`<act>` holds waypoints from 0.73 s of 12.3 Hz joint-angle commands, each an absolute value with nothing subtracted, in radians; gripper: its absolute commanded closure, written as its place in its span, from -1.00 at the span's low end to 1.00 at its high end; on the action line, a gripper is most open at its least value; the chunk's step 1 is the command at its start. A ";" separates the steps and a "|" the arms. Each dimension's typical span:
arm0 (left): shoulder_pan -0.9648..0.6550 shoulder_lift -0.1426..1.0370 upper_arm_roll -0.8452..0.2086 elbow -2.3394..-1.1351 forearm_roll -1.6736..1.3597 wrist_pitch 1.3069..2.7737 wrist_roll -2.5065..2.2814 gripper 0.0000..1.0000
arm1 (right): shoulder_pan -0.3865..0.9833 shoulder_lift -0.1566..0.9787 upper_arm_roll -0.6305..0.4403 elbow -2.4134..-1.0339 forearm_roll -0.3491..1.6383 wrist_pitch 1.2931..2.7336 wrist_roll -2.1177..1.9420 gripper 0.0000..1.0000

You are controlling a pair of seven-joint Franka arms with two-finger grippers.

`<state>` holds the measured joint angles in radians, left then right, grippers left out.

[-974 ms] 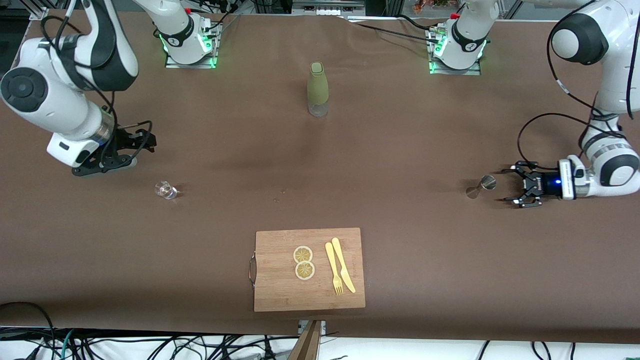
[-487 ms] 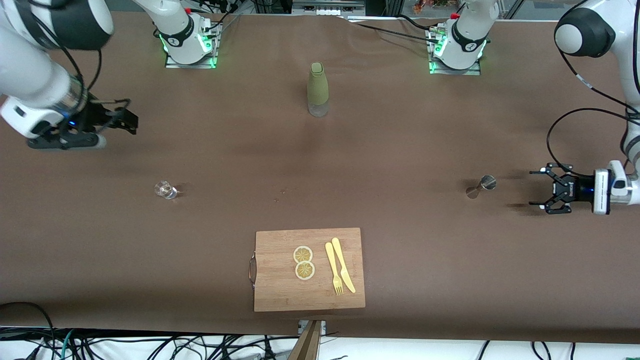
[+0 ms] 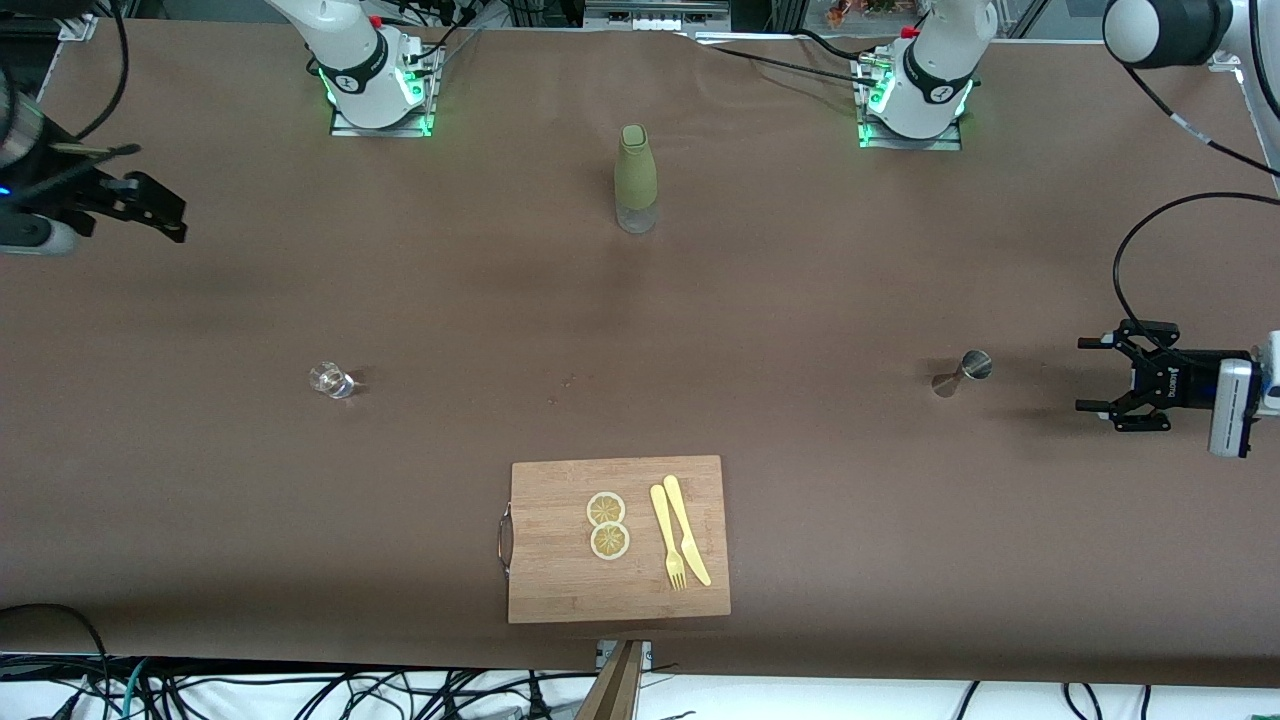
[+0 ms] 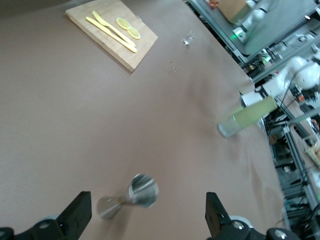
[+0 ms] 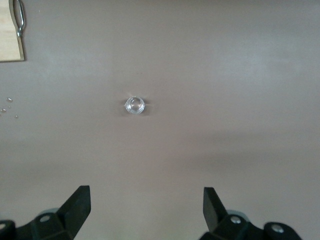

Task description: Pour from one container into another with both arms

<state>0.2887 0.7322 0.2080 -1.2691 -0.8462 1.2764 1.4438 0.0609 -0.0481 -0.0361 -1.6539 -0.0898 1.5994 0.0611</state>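
The tiny clear glass (image 3: 331, 380) stands on the brown table toward the right arm's end, also seen in the right wrist view (image 5: 134, 105). My right gripper (image 3: 165, 208) hangs open and empty over the table's edge at that end, well apart from the glass. The steel jigger (image 3: 963, 372) stands toward the left arm's end. My left gripper (image 3: 1084, 374) is open and empty, level with the jigger and a short way off toward the table's end. In the left wrist view the jigger (image 4: 131, 194) sits ahead of the spread fingers (image 4: 80, 210), touching neither.
The olive-green sleeved bottle (image 3: 636, 178) stands mid-table near the arms' bases. A wooden cutting board (image 3: 560, 560) with two lemon slices (image 3: 607, 525), a yellow fork and a knife (image 3: 680, 545) lies near the front edge.
Both grippers have drawn back toward their own table ends. The left one has left the jigger's side; the right one has moved away from the glass. Glass and jigger have not moved.
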 commanded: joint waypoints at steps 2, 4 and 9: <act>0.189 0.608 0.215 -1.284 -0.764 1.279 1.128 -1.00 | 0.019 -0.046 -0.035 -1.618 -0.033 1.553 0.034 -1.00; 0.141 0.549 0.215 -1.284 -0.730 1.293 0.940 -1.00 | 0.020 -0.046 -0.051 -1.618 -0.009 1.557 0.031 -1.00; 0.009 0.428 0.212 -1.279 -0.565 1.319 0.620 -1.00 | 0.020 -0.032 -0.048 -1.621 -0.011 1.572 0.031 -1.00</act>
<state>0.0442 0.4748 0.2075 -1.2642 -0.6429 1.2967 0.6897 0.0257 -0.0427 -0.0491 -1.6357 -0.0287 1.5762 0.0460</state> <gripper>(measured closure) 0.000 0.000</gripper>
